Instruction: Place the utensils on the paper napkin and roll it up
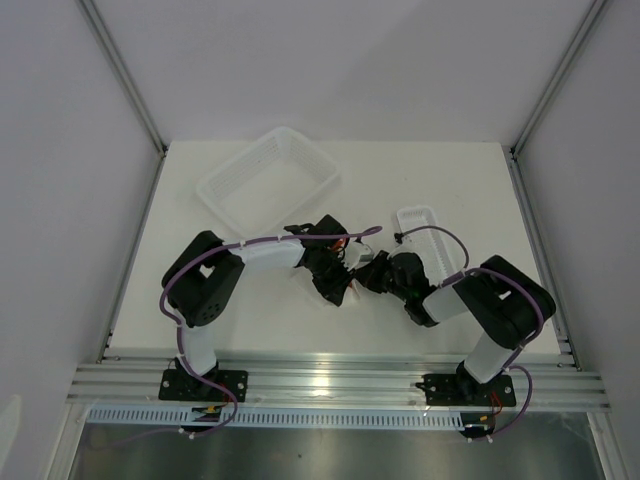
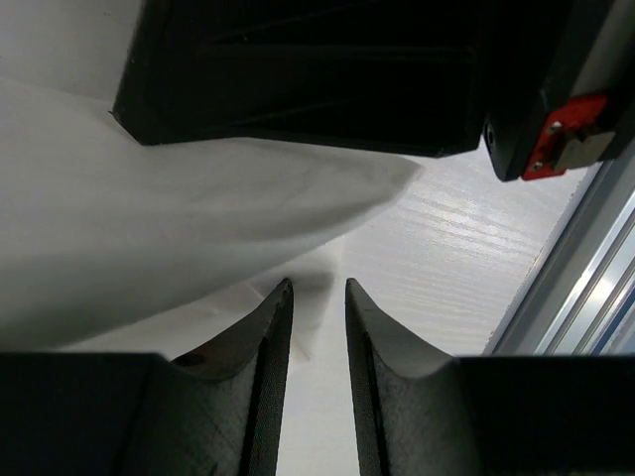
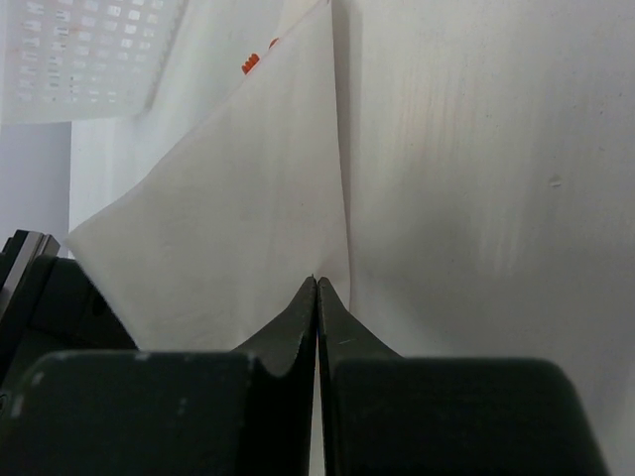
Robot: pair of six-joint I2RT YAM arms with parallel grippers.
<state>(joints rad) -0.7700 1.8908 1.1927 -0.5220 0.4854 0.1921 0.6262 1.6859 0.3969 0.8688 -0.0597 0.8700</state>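
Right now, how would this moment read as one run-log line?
left fingers: open, beside raised paper napkin | right fingers: shut on napkin edge | utensils: only orange tip shows at napkin edge

The basket (image 1: 262,185) sits on the worktop (image 1: 450,185) at the far left. The tray (image 1: 424,232) lies to its right, closer to the right edge. Between them and a little nearer, at the worktop's middle, both arms meet over the paper napkin (image 3: 228,228). The left tool (image 2: 317,297) is on the napkin's left side, its tips just beside the fold. The right tool (image 3: 317,286) is on the right, its tips touching the napkin's edge. One of the utensils (image 3: 250,64) peeks out at the napkin's far edge, on the basket's side. The rail (image 1: 340,385) carrying both arm bases runs along the near edge.
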